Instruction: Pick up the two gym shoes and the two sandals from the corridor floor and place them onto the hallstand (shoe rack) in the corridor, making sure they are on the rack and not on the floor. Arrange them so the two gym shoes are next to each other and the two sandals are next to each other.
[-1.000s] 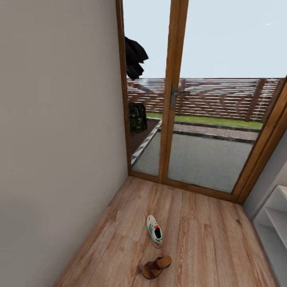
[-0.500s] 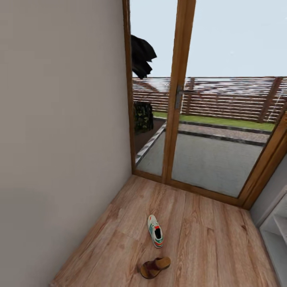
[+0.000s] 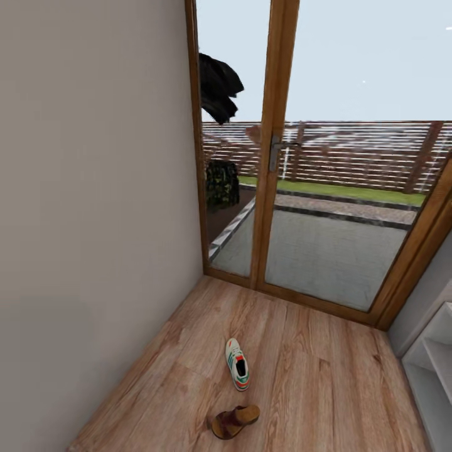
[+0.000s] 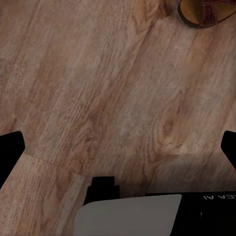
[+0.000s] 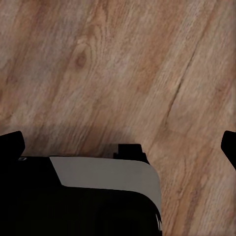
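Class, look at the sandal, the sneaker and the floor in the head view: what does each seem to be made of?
The dark reddish-brown strap sandal looks like matte leather with a tan footbed. The white sneaker with green stripes seems smooth leather or synthetic; which one is unclear. The light brown plank floor shows wood grain and knots, so wood or laminate.

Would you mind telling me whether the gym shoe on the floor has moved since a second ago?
No. The gym shoe keeps its place just behind the sandal, on the same floor planks; only the camera has shifted.
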Available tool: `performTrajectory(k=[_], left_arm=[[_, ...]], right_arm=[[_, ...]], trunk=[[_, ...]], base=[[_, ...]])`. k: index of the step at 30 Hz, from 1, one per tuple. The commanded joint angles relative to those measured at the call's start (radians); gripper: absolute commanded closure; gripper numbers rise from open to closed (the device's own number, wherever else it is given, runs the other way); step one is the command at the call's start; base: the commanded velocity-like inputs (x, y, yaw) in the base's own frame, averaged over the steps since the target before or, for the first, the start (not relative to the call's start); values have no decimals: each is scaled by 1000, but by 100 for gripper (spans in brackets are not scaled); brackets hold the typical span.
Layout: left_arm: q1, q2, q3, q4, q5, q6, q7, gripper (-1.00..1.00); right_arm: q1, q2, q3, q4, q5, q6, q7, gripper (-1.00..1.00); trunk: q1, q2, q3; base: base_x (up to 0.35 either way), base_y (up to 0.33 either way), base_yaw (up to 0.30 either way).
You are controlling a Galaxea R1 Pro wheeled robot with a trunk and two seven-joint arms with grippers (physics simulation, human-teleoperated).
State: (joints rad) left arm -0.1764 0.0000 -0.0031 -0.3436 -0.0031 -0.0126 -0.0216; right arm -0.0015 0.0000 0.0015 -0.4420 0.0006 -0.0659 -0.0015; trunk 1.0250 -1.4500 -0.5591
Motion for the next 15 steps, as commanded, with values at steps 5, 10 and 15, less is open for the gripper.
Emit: performTrajectory(k=[5, 10, 15], left_arm=[[0, 0, 0, -1, 1, 0, 0, -100], [0, 0, 1, -1, 1, -1, 0, -100], [0, 0, 2, -2, 4, 0, 0, -100]], right_arm=[[0, 0, -3, 0, -7, 0, 0, -100], [0, 0, -5, 0, -8, 1, 1, -100], [0, 0, -6, -1, -8, 1, 2, -100]], trunk=[[0, 0, 0], [0, 0, 0], [0, 0, 0]], base=[[0, -6, 0], [0, -1, 0], [0, -2, 0]])
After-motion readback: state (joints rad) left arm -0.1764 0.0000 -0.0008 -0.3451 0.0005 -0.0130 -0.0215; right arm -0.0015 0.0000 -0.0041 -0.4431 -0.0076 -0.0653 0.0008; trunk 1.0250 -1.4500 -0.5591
